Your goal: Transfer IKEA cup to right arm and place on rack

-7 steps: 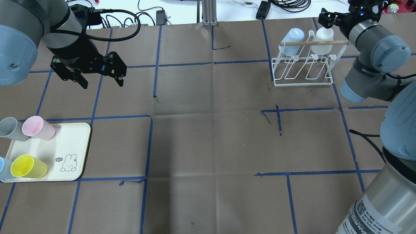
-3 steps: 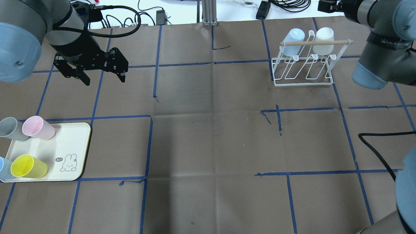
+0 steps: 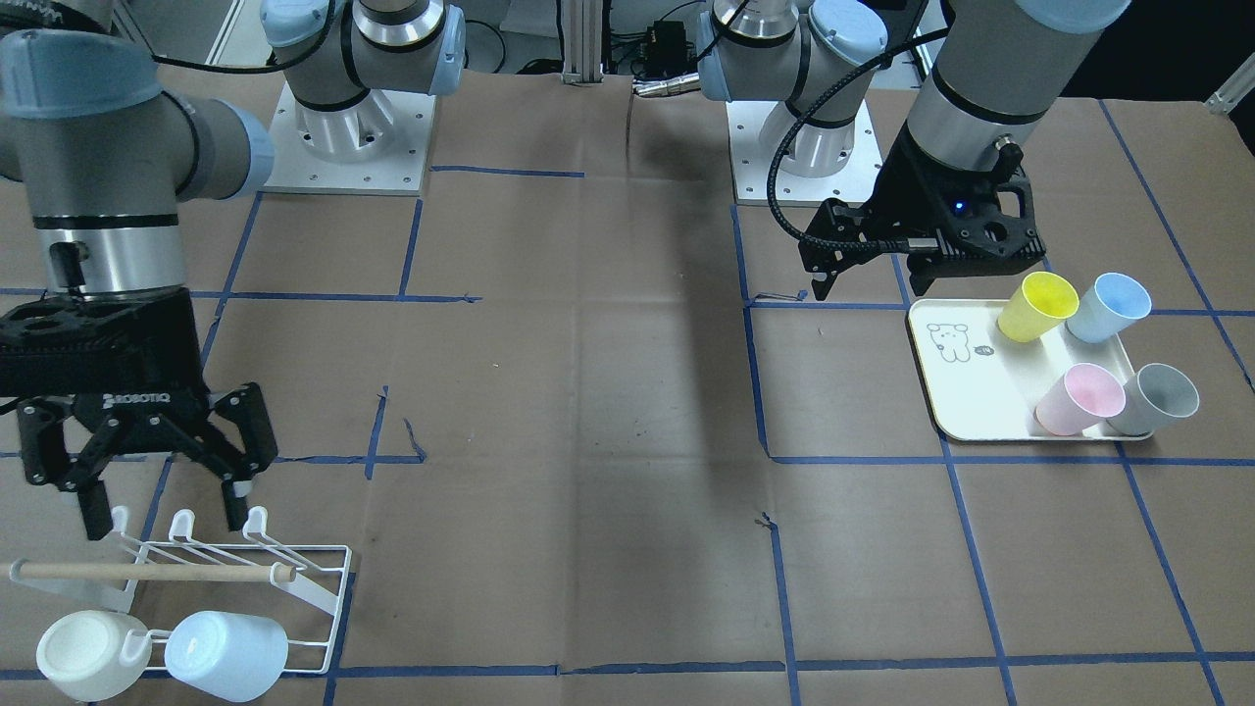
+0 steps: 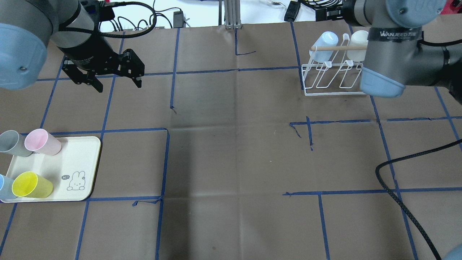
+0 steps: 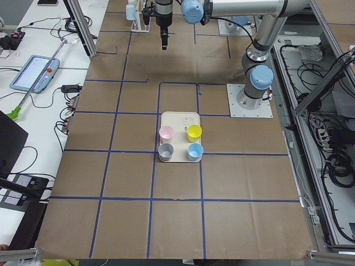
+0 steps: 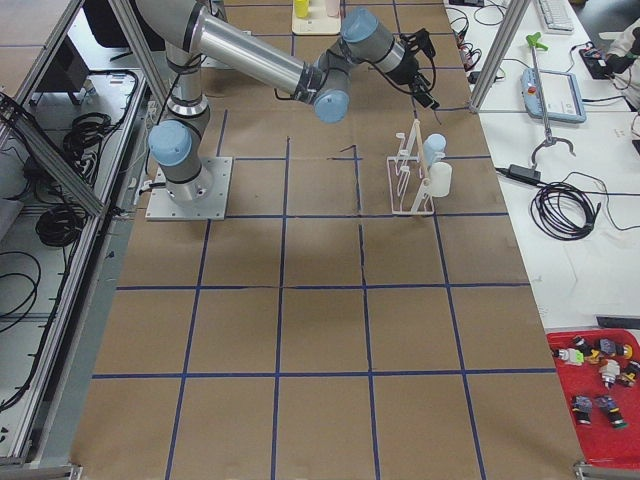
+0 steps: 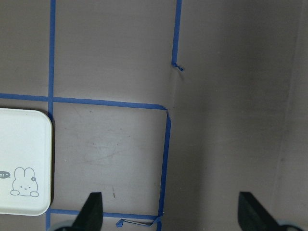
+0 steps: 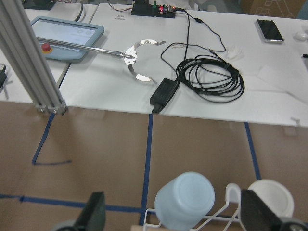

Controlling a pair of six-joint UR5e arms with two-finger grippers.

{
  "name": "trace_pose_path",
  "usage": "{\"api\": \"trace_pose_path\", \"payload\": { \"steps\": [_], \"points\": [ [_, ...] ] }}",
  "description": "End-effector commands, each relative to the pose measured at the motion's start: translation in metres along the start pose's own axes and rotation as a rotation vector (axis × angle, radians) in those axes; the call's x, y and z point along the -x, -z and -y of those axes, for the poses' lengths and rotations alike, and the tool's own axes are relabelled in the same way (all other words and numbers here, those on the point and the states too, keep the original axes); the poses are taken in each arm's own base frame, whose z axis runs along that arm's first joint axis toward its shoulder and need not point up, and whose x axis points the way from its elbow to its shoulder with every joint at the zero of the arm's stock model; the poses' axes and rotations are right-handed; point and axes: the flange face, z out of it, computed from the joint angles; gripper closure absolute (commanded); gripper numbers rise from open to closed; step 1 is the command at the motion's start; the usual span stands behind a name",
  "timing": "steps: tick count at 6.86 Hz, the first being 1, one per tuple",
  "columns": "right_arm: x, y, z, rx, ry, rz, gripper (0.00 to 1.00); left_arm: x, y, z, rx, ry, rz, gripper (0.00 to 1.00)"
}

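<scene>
Two empty, spread sets of fingers: right gripper (image 3: 165, 515) near the rack (image 3: 147, 572), left gripper (image 4: 119, 86) at the tray's (image 4: 79, 155) one o'clock; clipping the pink cup (image 4: 43, 141) could topple the grey cup (image 4: 12, 143).

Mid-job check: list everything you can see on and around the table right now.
table: one, brown paper with blue tape grid.
tray: one, cream with a drawing, on the robot's left side.
tray cups: four, upright on the tray: yellow cup, blue cup, pink cup, grey cup.
rack: one, white wire, on the robot's right side.
dowel: one, light wood, across the rack.
rack cups: two, upended on prongs: light blue cup, white cup.
cable coil: one, black, on the white bench beyond the table.
left gripper: black, open, empty, over bare table beside the tray.
right gripper: black, open, empty, raised by the rack.
</scene>
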Motion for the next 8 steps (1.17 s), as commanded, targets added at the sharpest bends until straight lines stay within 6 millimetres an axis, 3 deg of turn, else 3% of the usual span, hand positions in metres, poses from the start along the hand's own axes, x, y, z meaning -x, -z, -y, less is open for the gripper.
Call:
{"api": "trace_pose_path", "payload": {
  "steps": [1, 4, 5, 6, 7, 8],
  "points": [
    [0.025, 0.047, -0.006, 0.286, -0.094, 0.029, 0.00, 0.000, -0.001, 0.007, -0.002, -0.002, 0.003, 0.00],
    [0.033, 0.111, -0.055, 0.665, -0.120, 0.047, 0.00, 0.001, 0.000, 0.010, -0.021, -0.004, 0.003, 0.00],
    [0.034, 0.138, -0.058, 0.675, -0.116, 0.036, 0.00, 0.000, -0.001, 0.009, -0.019, -0.005, 0.007, 0.00],
    [0.029, 0.152, -0.059, 0.669, -0.096, -0.025, 0.00, 0.000, -0.001, 0.009, -0.018, -0.007, 0.007, 0.00],
    [0.026, 0.163, -0.057, 0.659, -0.084, -0.059, 0.00, 0.001, -0.002, 0.006, -0.016, -0.007, 0.007, 0.00],
    [0.030, 0.161, -0.059, 0.686, -0.132, -0.049, 0.00, 0.001, -0.003, 0.007, -0.015, -0.008, 0.007, 0.00]
  ]
}}
